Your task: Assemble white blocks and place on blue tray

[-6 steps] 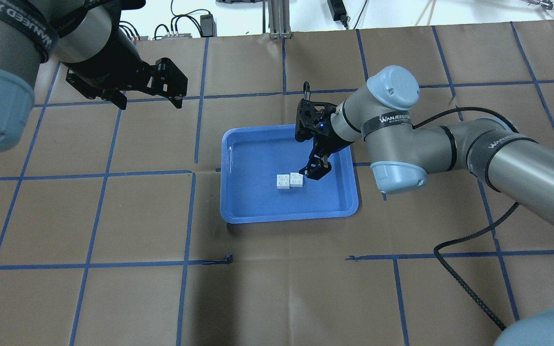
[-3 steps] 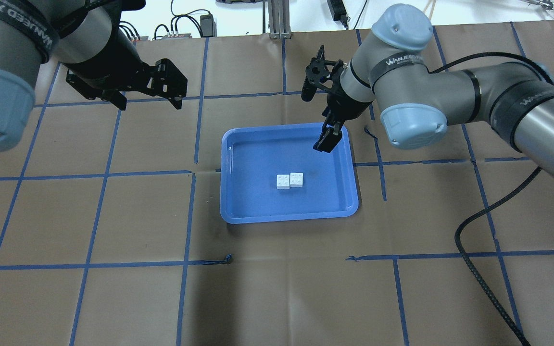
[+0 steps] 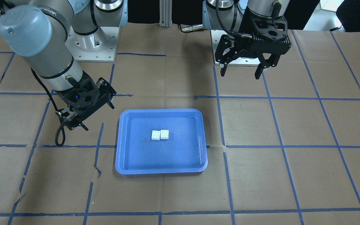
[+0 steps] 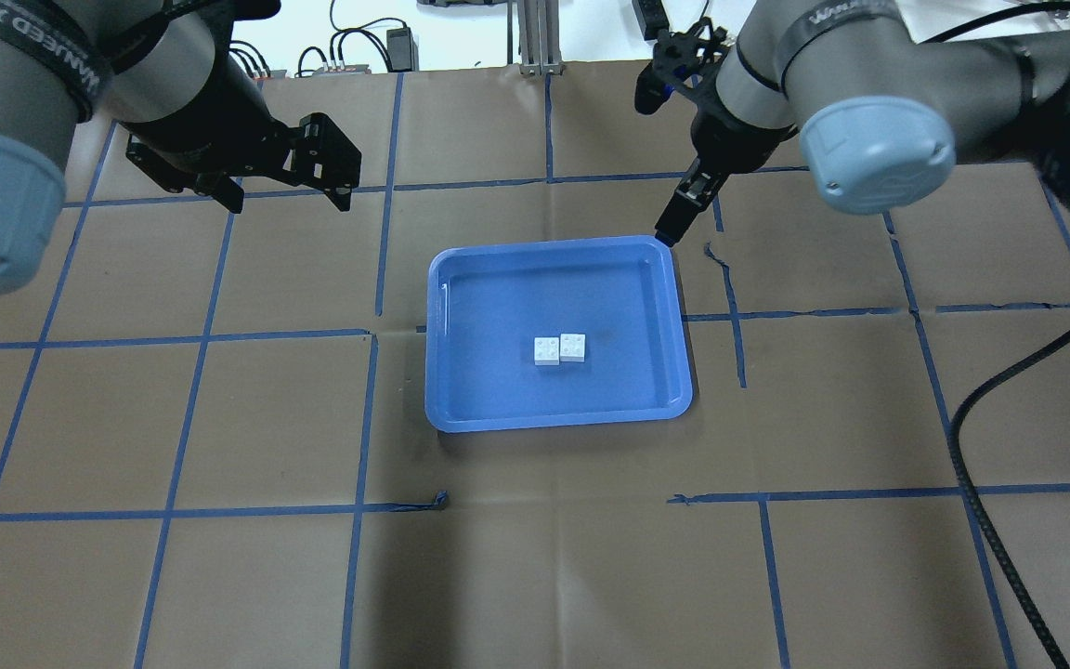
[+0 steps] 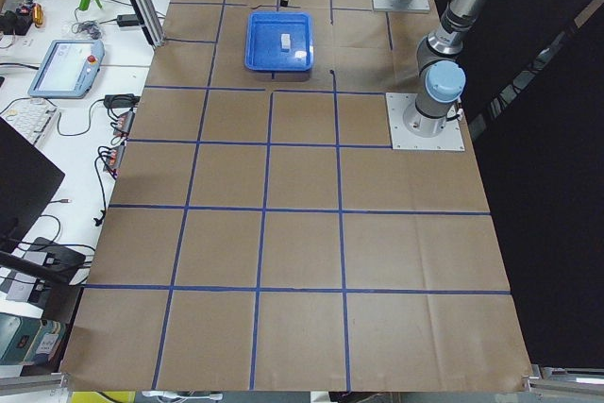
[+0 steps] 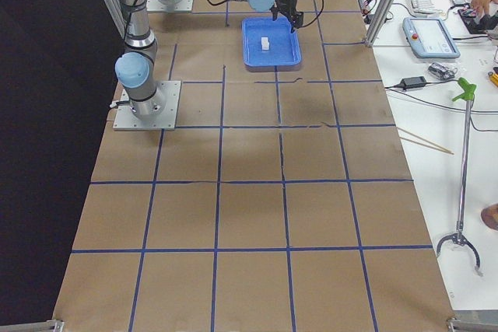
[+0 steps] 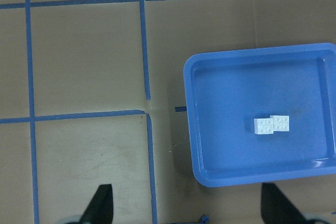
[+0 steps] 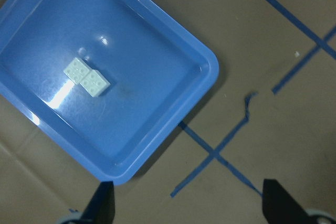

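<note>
Currently: white blocks, touching side by side, studs up, mid blue tray; long axis crosswise. Right gripper, spread and empty, is nearer; the blocks lie below it, leftward and toward the robot. Left gripper, spread and empty, well apart.

Even overhead light keeps every view sharp. Soft shadows edge the blue tray on the brown table; in the right wrist view, white glare streaks its floor beside the white blocks.
</note>
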